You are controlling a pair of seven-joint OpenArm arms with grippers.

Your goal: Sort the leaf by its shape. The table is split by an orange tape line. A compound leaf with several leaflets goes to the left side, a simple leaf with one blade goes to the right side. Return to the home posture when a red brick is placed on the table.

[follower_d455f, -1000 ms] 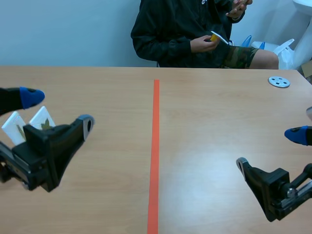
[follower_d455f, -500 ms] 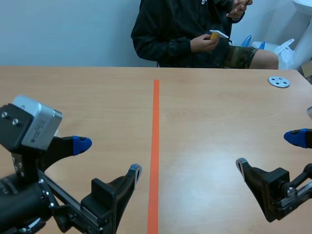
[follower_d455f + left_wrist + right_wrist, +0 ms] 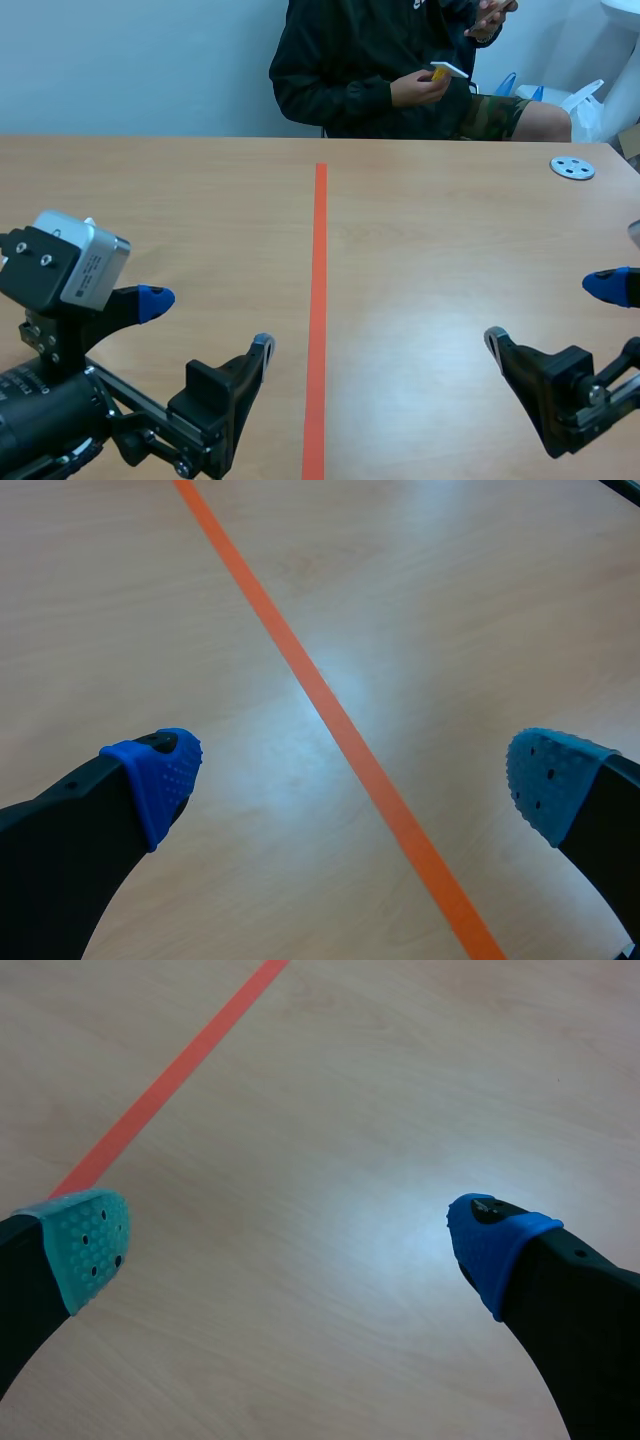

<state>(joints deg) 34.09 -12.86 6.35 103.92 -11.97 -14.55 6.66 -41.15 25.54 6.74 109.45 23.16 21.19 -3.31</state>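
The left gripper (image 3: 208,321) and right gripper (image 3: 549,310) are hovering over the table (image 3: 430,240), fingers spread wide, while a person (image 3: 370,60) is holding a card (image 3: 449,70).

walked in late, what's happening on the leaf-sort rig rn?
The robot is handling nothing. The left gripper hangs open low over the table, just left of the orange tape line. The right gripper is open too, low on the right side. No leaf or red brick shows on the table. Across it a person holds a small card, its face too small to read. A grey disc lies far right.
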